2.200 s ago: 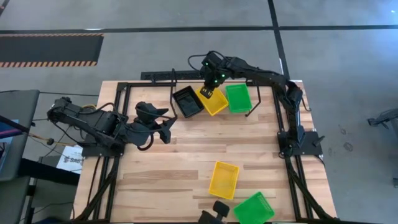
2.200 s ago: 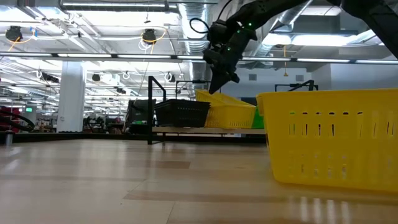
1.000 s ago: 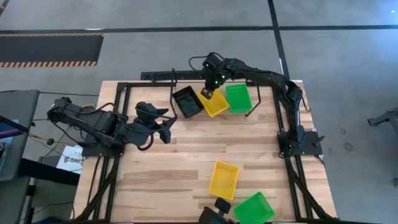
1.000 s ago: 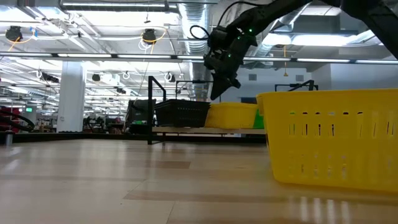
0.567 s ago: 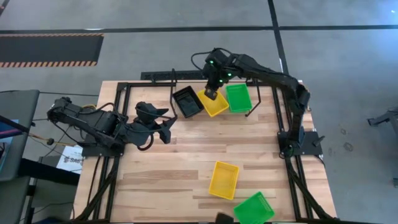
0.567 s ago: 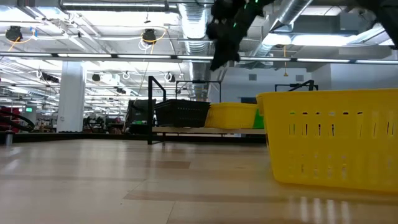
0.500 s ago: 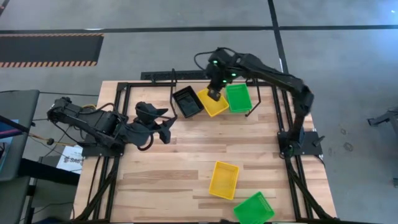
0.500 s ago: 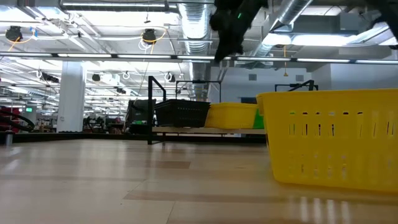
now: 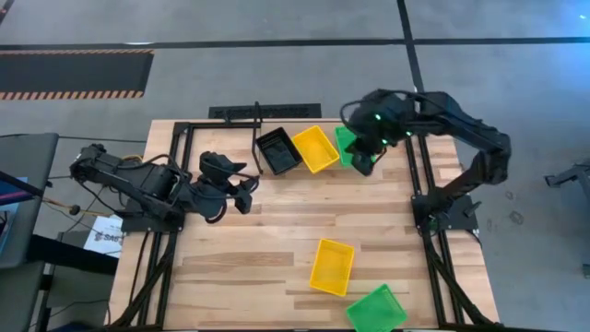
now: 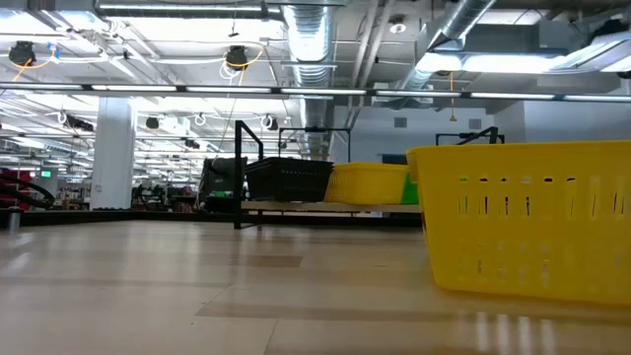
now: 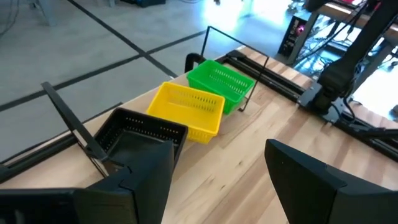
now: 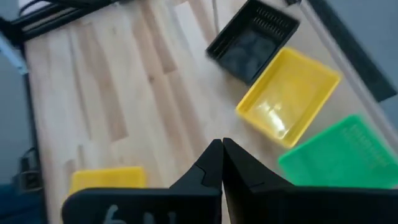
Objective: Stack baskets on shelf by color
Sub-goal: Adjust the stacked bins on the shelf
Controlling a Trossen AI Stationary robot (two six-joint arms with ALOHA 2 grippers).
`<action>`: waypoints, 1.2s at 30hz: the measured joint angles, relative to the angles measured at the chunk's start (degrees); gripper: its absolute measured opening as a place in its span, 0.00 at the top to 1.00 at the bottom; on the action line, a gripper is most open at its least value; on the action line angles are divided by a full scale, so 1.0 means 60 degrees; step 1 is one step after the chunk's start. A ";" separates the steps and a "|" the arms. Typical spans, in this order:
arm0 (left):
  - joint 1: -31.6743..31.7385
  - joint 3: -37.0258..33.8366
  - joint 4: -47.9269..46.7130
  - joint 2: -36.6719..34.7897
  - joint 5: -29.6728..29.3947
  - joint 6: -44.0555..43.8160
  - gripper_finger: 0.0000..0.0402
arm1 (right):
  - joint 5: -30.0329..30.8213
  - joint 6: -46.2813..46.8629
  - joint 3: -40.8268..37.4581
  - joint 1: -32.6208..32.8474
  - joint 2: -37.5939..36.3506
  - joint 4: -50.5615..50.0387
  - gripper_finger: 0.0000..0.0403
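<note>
A black basket [image 9: 277, 150], a yellow basket [image 9: 314, 148] and a green basket [image 9: 345, 140] stand side by side on the black shelf [image 9: 263, 112] at the table's far edge. They also show in the low view: black [image 10: 289, 179], yellow [image 10: 367, 183], green [image 10: 410, 187]. My right gripper [image 9: 360, 166] hovers shut and empty above the green basket's near edge; in its wrist view its fingers [image 12: 222, 155] meet. My left gripper [image 9: 247, 189] waits open and empty at the table's left, pointing at the shelf [image 11: 217, 180].
A loose yellow basket [image 9: 332, 266] and a loose green basket [image 9: 376, 309] stand on the table near its front edge, right of middle. The yellow one fills the right of the low view [image 10: 523, 217]. Bare wood lies between them and the shelf.
My right gripper has left the yellow basket on the shelf, risen out of the low view and swung toward the table's right, over the green basket. The yellow basket, tipped up at first, now sits level between the black and the green one.
</note>
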 joint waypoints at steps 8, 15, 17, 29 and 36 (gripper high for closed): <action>0.0040 0.0013 -0.0086 0.0686 0.0461 -0.0084 0.40 | 0.0203 0.2181 -0.0007 0.1409 -0.0030 -0.1938 0.93; 0.0040 0.0004 0.0422 0.2490 0.1837 -0.0463 0.40 | 0.1067 0.2197 -0.0018 0.2461 0.0281 -0.1781 0.97; 0.0040 0.0000 0.0540 0.3042 0.2316 -0.0560 0.40 | 0.1290 0.2332 -0.0018 0.2717 0.0274 -0.1788 0.98; 0.0331 0.0004 0.2000 0.4390 0.2841 -0.0644 0.40 | 0.4023 0.3769 -0.0011 0.4203 -0.1350 -0.2184 0.95; 0.0955 0.0022 0.1867 0.4302 0.2152 -0.0732 0.40 | 0.5443 0.2989 -0.0011 0.4282 -0.1931 -0.2192 0.99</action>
